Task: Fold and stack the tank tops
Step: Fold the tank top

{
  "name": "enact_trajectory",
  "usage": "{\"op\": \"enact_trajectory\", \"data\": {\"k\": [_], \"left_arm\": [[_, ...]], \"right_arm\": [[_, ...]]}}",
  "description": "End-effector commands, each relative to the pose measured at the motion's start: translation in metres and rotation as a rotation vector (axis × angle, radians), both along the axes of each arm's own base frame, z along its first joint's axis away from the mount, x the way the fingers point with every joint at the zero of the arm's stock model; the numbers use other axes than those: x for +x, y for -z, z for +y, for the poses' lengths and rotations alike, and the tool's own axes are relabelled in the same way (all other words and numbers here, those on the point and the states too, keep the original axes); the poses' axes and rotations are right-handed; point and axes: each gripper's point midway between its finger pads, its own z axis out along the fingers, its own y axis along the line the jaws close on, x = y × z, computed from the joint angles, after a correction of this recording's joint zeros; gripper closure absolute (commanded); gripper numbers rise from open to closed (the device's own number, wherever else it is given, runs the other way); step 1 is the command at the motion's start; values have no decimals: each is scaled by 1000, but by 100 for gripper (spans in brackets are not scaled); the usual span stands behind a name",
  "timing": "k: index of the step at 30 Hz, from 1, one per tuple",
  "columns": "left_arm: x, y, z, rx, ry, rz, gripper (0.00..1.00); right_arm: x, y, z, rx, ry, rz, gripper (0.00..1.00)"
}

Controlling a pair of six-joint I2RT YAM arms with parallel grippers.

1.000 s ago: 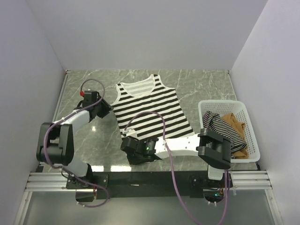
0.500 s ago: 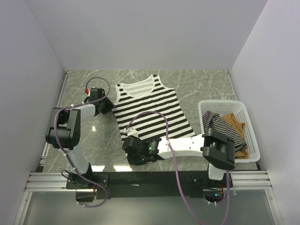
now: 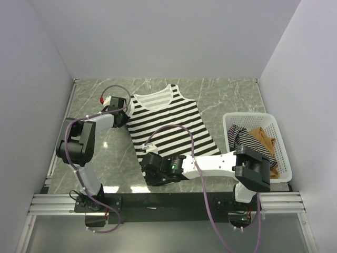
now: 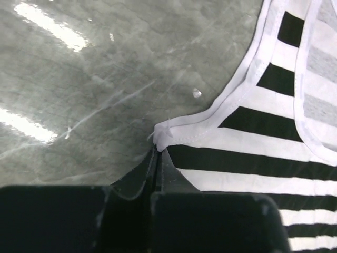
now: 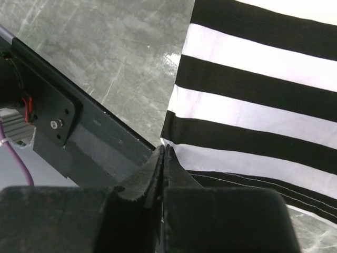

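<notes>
Flat mid-table: wide-striped tank top (image 3: 167, 122). Its armhole corner is clamped in the left gripper (image 4: 158, 152), its hem corner in the right gripper (image 5: 164, 149). I should lift both evenly, keeping that edge taut.

The wide-striped tank top (image 3: 167, 124) lies flat, left gripper (image 3: 125, 117) at its armhole, right gripper (image 3: 148, 162) at its hem.

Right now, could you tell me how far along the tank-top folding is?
Done: the wide-striped top lies flat on the table. In hand: the left gripper pinches its armhole corner, the right gripper its hem corner. Left: every fold, plus the thin-striped top and tan top in the basket.
</notes>
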Motion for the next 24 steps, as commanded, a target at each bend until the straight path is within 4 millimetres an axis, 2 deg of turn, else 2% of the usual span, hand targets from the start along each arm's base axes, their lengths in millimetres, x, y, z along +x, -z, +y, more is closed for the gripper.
{"op": "enact_trajectory", "data": {"k": [1, 2, 4, 5, 7, 8, 9, 11, 12, 16, 19, 20, 22, 23, 24], "left_arm": [[4, -14, 18, 75, -65, -10, 99], [2, -17, 21, 88, -78, -4, 99], [3, -29, 34, 123, -119, -20, 99], [-2, -29, 39, 142, -132, 3, 99], [-2, -38, 55, 168, -188, -1, 99], [-5, -39, 60, 170, -209, 3, 100], [-6, -42, 69, 173, -230, 1, 99], [-7, -50, 73, 170, -230, -12, 99], [-6, -54, 75, 175, -231, -18, 100], [0, -81, 69, 157, -192, -63, 99], [8, -91, 53, 117, -128, -83, 99], [10, -93, 47, 117, -110, -84, 99], [16, -94, 31, 116, -71, -82, 99], [17, -92, 26, 118, -58, -74, 99], [18, -87, 15, 119, -33, -60, 100]], "right_arm": [[-10, -15, 13, 59, -25, 24, 100], [-14, -12, 16, 59, -39, 37, 100], [-25, -20, 32, 94, -79, 55, 100], [-30, -16, 39, 90, -96, 65, 100], [-42, -29, 61, 143, -152, 94, 100], [-47, -25, 69, 144, -174, 108, 100], [-49, -36, 81, 179, -196, 116, 100], [-55, -37, 93, 199, -234, 149, 100], [-54, -47, 99, 219, -238, 141, 100], [-44, -58, 94, 251, -229, 128, 100], [-31, -57, 75, 258, -192, 125, 100], [-29, -55, 64, 255, -176, 123, 100], [-19, -54, 55, 270, -142, 124, 100], [-21, -48, 44, 262, -134, 131, 100], [-20, -48, 43, 281, -124, 136, 100]]}}
